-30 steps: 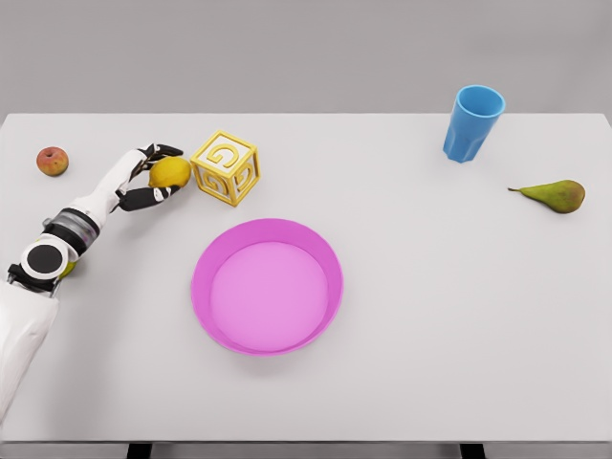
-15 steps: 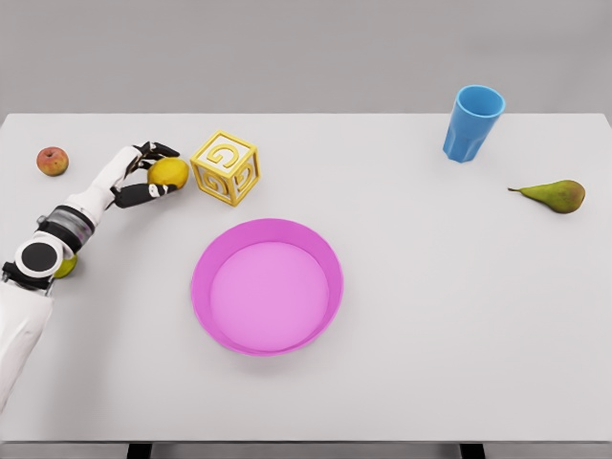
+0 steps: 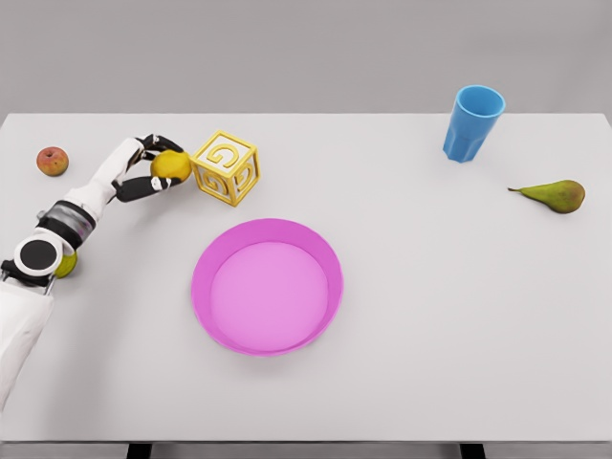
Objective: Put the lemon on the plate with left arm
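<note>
A yellow lemon (image 3: 172, 165) is held in my left hand (image 3: 157, 166), whose dark fingers curl around it at the table's far left. The lemon touches or nearly touches the yellow letter block (image 3: 225, 168) on its right. The pink plate (image 3: 267, 286) lies nearer the front, below and right of the hand, with nothing in it. The white left arm comes in from the lower left corner. No right arm shows.
A small red apple (image 3: 53, 161) lies left of the hand. A green fruit (image 3: 65, 265) peeks out under the left forearm. A blue cup (image 3: 472, 122) stands at the back right, a pear (image 3: 553, 195) near the right edge.
The left hand has closed tighter on the lemon and shifted slightly up and right, toward the block. Nothing else has moved.
</note>
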Robot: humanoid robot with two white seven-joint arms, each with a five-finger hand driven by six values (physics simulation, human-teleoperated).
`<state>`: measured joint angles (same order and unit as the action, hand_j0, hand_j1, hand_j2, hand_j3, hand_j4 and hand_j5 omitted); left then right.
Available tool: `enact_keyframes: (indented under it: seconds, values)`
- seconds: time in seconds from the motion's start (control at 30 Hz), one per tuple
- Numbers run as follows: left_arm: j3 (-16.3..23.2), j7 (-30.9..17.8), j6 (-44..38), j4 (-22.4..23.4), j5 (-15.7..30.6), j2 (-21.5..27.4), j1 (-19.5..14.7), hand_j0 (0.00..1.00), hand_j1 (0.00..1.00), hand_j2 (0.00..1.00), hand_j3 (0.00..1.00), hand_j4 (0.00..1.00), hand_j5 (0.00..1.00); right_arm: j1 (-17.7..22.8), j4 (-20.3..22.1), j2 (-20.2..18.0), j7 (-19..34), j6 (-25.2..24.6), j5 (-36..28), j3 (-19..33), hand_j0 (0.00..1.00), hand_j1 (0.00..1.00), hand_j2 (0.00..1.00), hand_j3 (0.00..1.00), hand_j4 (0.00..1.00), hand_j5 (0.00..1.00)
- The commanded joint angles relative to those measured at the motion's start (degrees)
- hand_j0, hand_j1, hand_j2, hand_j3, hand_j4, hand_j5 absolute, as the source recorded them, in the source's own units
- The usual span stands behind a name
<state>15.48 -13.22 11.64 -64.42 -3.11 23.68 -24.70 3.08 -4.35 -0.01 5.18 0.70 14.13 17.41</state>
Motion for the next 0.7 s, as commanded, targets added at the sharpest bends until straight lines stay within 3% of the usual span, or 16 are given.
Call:
enact_keyframes:
  seconds: [0.0,0.3,0.67]
  values:
    - [-0.3,0.0,0.0,-0.2,0.6,0.1,0.0,0.52,0.52,0.52,0.52,0.52,0.52,0.0,0.0,0.0,0.0,0.0,0.0,0.0,1.0,1.0,1.0,1.0,1.0,1.0]
    - [-1.3,0.0,0.1,-0.7,1.4,1.7,0.4,0.52,0.52,0.52,0.52,0.52,0.52,0.0,0.0,0.0,0.0,0.0,0.0,0.0,1.0,1.0,1.0,1.0,1.0,1.0]
    - [-3.6,0.0,0.1,-6.2,2.3,3.6,4.7,0.52,0.52,0.52,0.52,0.52,0.52,0.0,0.0,0.0,0.0,0.0,0.0,0.0,1.0,1.0,1.0,1.0,1.0,1.0]
